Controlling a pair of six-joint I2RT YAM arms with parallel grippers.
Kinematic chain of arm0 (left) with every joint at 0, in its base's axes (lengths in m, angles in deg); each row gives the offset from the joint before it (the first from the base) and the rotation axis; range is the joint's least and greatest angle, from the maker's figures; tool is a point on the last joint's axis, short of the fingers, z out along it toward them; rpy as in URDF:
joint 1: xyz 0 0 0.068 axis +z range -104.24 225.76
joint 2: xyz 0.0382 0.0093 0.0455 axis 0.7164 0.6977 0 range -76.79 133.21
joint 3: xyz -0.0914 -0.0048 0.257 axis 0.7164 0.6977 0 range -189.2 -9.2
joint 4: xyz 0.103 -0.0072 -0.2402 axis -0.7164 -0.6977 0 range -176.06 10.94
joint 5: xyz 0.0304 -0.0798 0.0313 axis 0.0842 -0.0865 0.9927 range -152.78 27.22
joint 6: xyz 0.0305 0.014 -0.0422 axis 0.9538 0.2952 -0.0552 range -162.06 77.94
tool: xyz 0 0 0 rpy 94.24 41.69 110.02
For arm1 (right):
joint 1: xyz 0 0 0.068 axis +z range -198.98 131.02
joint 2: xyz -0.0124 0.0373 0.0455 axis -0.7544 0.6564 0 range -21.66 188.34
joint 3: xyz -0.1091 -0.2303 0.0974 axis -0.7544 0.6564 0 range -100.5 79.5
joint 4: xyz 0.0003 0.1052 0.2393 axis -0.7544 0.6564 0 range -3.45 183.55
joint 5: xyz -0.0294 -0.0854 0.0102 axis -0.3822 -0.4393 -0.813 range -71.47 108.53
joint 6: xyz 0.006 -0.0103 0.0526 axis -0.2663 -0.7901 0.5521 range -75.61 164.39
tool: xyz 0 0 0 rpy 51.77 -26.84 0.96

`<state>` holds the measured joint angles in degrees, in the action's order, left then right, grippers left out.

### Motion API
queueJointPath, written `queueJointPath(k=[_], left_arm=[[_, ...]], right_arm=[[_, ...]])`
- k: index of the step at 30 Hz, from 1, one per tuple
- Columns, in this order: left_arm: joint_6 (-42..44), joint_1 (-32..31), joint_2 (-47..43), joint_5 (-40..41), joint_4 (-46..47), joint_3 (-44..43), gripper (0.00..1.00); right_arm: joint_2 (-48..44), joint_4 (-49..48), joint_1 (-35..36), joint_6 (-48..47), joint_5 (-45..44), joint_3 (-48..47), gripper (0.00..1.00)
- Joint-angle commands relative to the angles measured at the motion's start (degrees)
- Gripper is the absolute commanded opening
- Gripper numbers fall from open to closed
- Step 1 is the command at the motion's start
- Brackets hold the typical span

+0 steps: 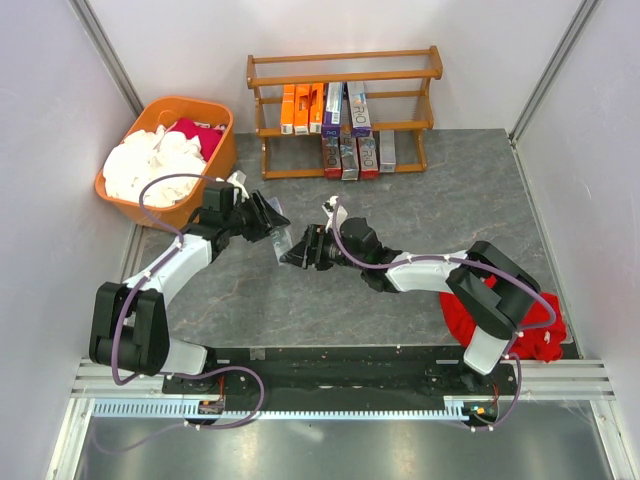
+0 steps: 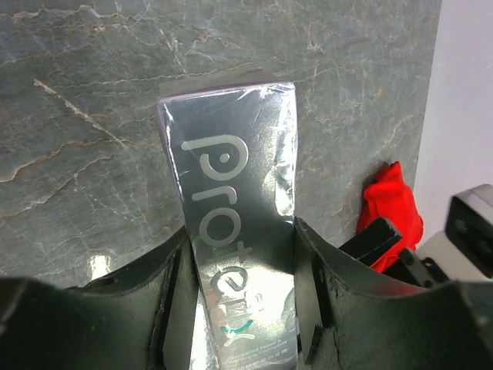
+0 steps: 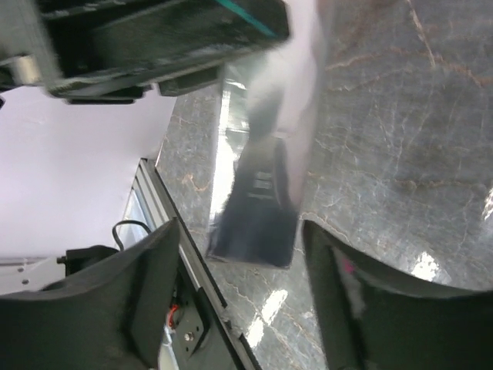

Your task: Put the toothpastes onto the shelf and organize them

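Note:
My left gripper (image 1: 268,226) is shut on a silver-grey toothpaste carton (image 1: 281,240) and holds it above the table; in the left wrist view the carton (image 2: 231,200) sits between the fingers (image 2: 173,301). My right gripper (image 1: 299,252) is open, its jaws either side of the carton's free end (image 3: 254,216) without closing on it. The wooden shelf (image 1: 345,65) stands at the back. Its middle tier holds orange cartons (image 1: 301,108) and purple-and-white ones (image 1: 358,108). Its bottom tier holds red-and-silver (image 1: 332,155) and silver cartons (image 1: 387,150).
An orange tub (image 1: 215,165) with white and red cloths stands at the back left. A red cloth (image 1: 510,318) lies at the front right under the right arm, also seen in the left wrist view (image 2: 393,202). White walls close in both sides.

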<state>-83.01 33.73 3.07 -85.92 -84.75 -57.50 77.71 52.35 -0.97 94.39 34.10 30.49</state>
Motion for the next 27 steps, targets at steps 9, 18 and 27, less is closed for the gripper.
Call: queueJointPath(k=[9,18,27], left_arm=[[-1.8,-0.3,-4.3,-2.7,4.6,0.5,0.70],[1.6,-0.3,-9.0,1.1,2.6,0.8,0.96],[1.9,-0.2,-7.5,1.3,2.2,0.4,0.97]], right_arm=[[0.0,-3.7,0.1,2.0,-3.1,-0.6,0.34],[-2.8,-4.3,-6.0,2.5,-1.3,4.4,0.27],[-13.5,2.6,-21.5,-2.4,2.4,11.0,0.27]])
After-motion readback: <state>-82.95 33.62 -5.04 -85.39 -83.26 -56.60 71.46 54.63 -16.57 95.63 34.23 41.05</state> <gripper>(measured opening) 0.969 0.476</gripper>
